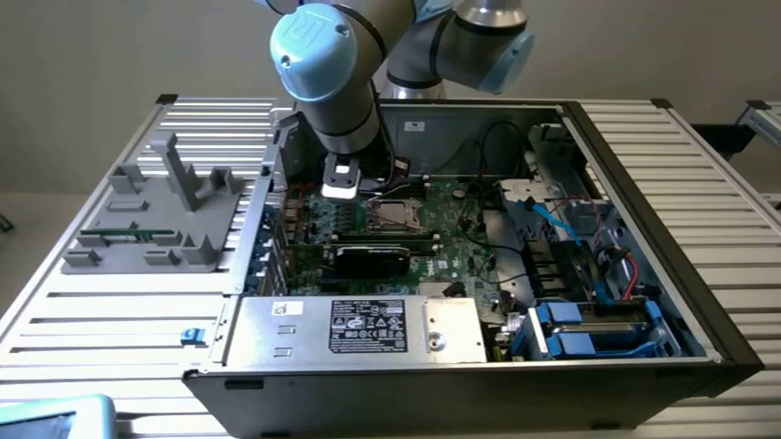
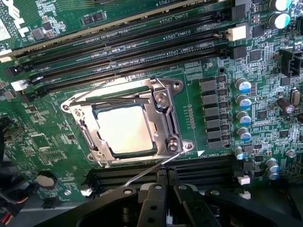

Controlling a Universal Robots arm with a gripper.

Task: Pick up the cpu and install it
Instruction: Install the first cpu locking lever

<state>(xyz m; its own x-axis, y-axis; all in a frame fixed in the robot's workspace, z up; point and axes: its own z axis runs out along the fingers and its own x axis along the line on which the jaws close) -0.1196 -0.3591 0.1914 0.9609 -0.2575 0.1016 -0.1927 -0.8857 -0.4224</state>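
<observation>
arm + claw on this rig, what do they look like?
Grey tubular Universal Robots arm with light-blue round joint caps; one cap bears an embossed logo. A white-lit block sits at the wrist. In the wrist view, the black claw shows matte linkage fingers with round pivot bolts.

Robotics lab or assembly test cell: open computer case (image 1: 488,274) on a slatted aluminium counter (image 1: 110,302), grey fixture block (image 1: 159,215) alongside, bare wall.
</observation>
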